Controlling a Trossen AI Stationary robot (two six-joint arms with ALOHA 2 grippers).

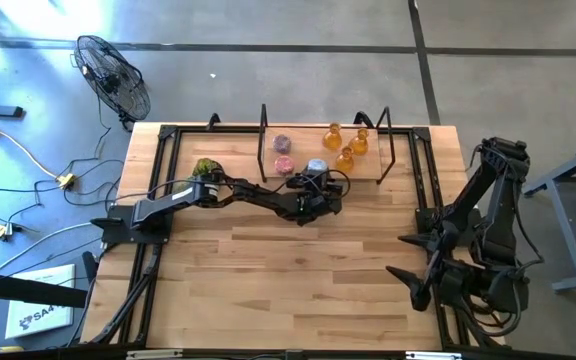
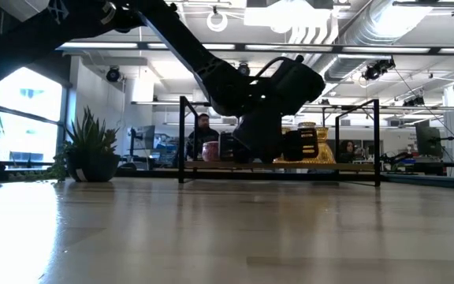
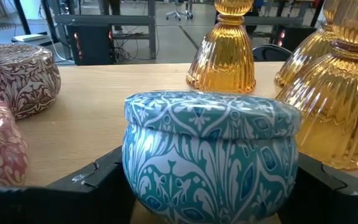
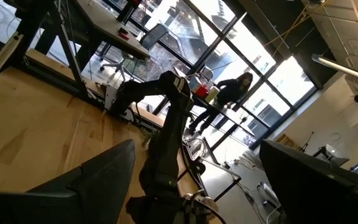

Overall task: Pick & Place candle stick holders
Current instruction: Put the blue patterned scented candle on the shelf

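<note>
Candle stick holders, six pieces, grouped on the far half of the wooden table [image 1: 298, 290] inside a black wire frame [image 1: 324, 140]. Item one: light blue holder [image 3: 210, 155], squat, patterned, lidded, standing upright directly between the two dark fingers [image 3: 92, 186] of the left gripper [image 1: 315, 178]; the claw stands apart, one finger on each side of the blue body, close beside it, though whether the pads touch it cannot be told. Items two and three: one pink holder and one dark maroon holder, squat, patterned, to one side of the claw, one just beside the finger, the other a little beyond. Items four to six: amber holders [image 3: 224, 53], ribbed and bulbous with narrow necks, ahead of the claw and to its other side, the nearest just beside the blue piece. Green leafy ball [image 1: 205, 168]: by the left arm's mid-section, behind the claw. Right gripper [image 1: 418, 275]: parked at the table's right edge, well apart from all pieces, fingers apart, holding nothing.
</note>
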